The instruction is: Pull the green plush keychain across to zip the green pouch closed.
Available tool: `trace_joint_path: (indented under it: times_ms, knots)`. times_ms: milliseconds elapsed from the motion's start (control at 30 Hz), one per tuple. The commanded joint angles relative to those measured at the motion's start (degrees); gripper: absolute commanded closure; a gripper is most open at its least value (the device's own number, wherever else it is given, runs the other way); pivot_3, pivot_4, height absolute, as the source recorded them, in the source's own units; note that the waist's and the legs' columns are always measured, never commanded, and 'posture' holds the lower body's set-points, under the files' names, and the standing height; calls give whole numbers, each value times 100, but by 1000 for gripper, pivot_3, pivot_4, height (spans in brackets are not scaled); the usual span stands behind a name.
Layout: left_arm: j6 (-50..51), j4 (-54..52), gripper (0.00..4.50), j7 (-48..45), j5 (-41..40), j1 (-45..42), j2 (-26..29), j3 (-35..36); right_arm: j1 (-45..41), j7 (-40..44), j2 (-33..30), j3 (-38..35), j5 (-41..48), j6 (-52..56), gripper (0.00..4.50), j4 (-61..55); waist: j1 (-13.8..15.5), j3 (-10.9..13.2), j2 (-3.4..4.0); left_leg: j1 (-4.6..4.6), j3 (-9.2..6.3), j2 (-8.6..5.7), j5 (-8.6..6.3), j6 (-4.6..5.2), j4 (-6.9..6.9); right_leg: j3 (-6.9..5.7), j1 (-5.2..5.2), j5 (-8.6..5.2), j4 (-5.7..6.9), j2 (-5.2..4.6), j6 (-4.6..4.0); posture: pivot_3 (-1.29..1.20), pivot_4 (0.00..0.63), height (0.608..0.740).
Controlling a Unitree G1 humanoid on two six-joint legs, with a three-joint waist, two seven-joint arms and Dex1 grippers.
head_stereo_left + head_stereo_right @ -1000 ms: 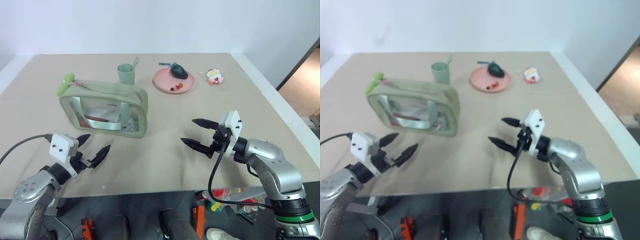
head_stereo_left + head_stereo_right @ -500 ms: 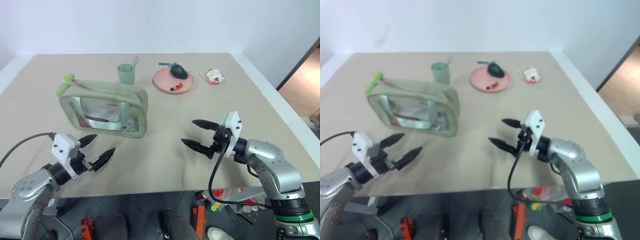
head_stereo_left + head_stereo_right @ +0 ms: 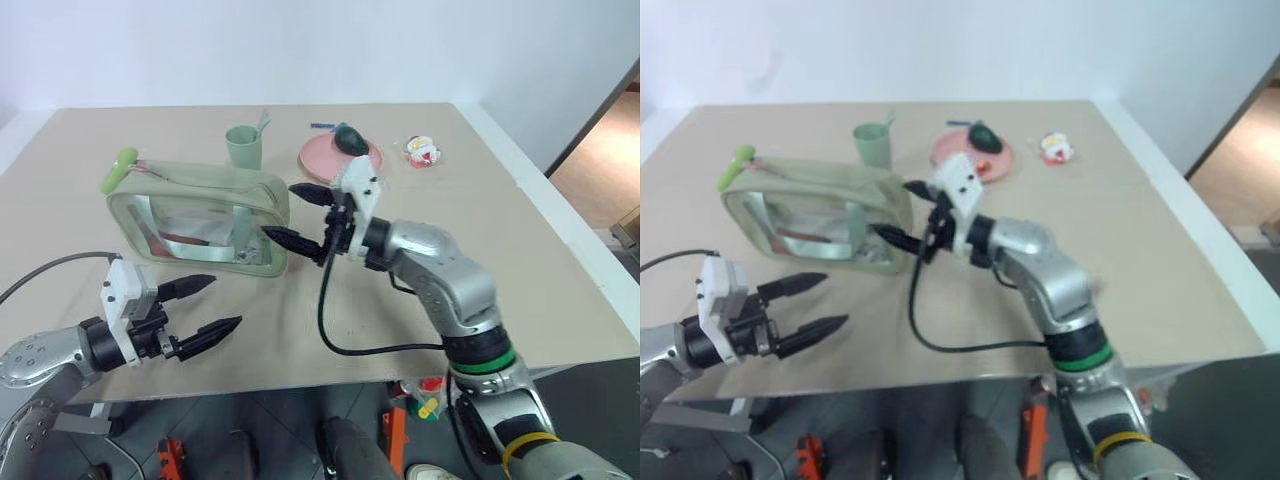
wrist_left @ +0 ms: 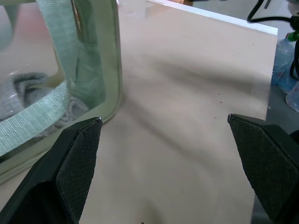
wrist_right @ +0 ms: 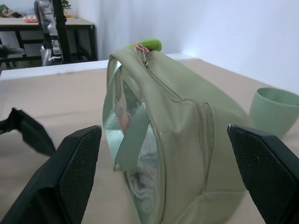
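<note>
Green pouch [image 3: 200, 215]: matt cloth (glossy clear plastic sides)

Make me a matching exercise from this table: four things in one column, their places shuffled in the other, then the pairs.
Things:
1. green plush keychain
2. right gripper
3. left gripper
4. pale green cup

Places:
A. just behind the green pouch
B. at the pouch's right end
C. at the pouch's left end, on the zipper
D. over the table's near edge, in front of the pouch

Pairs: 1-C, 2-B, 3-D, 4-A

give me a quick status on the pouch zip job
Both jaws open, empty. Right gripper at green pouch end; left gripper in front. Green plush keychain untouched, far end. Nothing blocking.
</note>
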Motion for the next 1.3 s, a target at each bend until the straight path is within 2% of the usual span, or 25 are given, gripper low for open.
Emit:
trace_joint_path:
  times_ms: [33,100,200,333,400,533,800,900,1033,1200,1300]
  knots:
    - [27,-191,42,121,-58,-42,-28,-2,-237,-104,203,21,-212,-245,33,244,2,0,0,-4,0,-2,-1,0,0,0,-3,0,0,-3,4,0,150,740]
    - [4,-238,42,185,-15,-50,-59,-54,-259,-104,267,44,-330,-354,33,428,2,0,0,-6,-1,-3,-2,0,0,-3,-4,7,0,-4,19,0,150,740]
    - [-54,-291,0,343,82,-91,-119,-82,-265,-6,338,-29,-298,-424,835,496,4,0,0,-8,-12,-3,-2,0,0,-13,-3,7,1,-3,18,0,150,740]
    - [-69,-295,0,378,194,-90,-122,-152,-253,35,379,-55,-303,-470,2151,510,5,0,0,-7,-21,-1,-1,0,0,-22,-2,9,3,1,13,0,150,740]
    - [-78,-307,0,403,228,-95,-130,-200,-243,47,402,-53,-307,-492,2992,505,5,0,1,-7,-25,-1,-1,0,1,-26,-2,9,4,2,12,0,150,740]
    - [-78,-323,0,468,269,-150,-161,-292,-225,80,449,-40,-299,-502,4360,463,7,0,0,-9,-30,0,-1,0,1,-33,-2,10,5,3,11,0,150,740]
    - [-31,-258,0,515,245,-429,-221,-387,-246,196,408,-94,-338,-738,4439,410,26,0,0,-14,-36,0,-1,0,3,-44,-2,10,5,2,11,0,150,740]
    - [3,-283,0,499,197,-499,-242,-433,-296,552,147,-325,-173,-902,4439,350,34,0,1,-16,-36,0,-1,0,3,-43,-1,10,5,1,11,0,150,740]
    - [56,-321,0,505,121,-576,-242,-469,-283,1194,-461,-672,14,-1173,4439,423,99,1,1,-22,-39,-3,-1,0,6,-50,-2,9,4,-4,14,0,150,740]
    - [165,-439,0,534,15,-635,-230,-547,1,2310,-1572,-1121,187,-1625,4439,758,143,1,2,-23,-39,-5,-1,0,7,-53,0,8,2,-4,14,0,150,740]
    - [216,-506,0,573,-13,-660,-226,-571,139,2652,-2019,-1279,143,-1827,4439,1049,148,2,3,-19,-40,-6,-1,0,8,-54,4,6,2,-4,13,0,150,740]
